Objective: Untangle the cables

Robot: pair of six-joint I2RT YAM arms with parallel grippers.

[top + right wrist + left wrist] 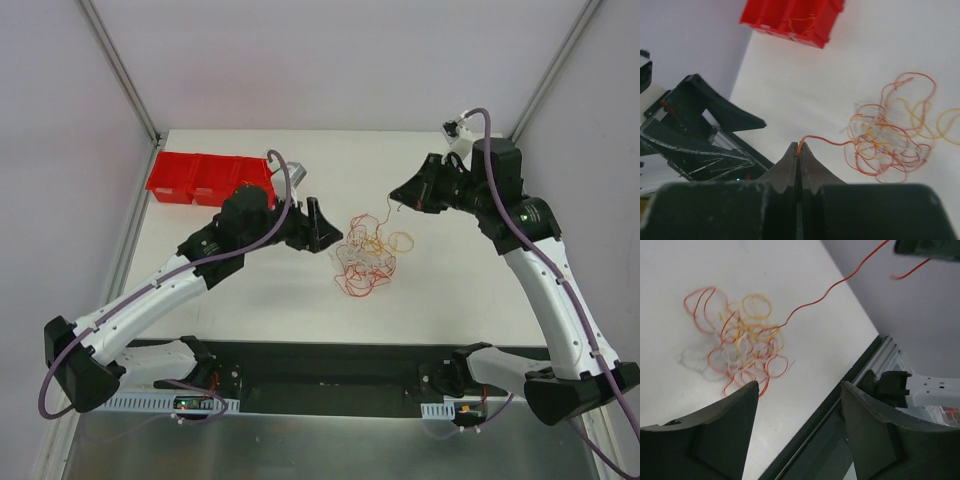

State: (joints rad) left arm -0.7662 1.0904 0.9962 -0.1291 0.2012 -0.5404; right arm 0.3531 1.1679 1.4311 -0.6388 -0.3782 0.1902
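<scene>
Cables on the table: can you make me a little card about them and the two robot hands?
cables: tangled pile of red, orange, yellow and white loops on the table
right gripper: shut on one red cable that leads out of the pile
left gripper: open, beside the pile, holding nothing
bin: red, at the far left corner of the table

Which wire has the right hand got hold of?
The red wire, stretched from the pile into the shut right hand; the rest lie loose on the table.
</scene>
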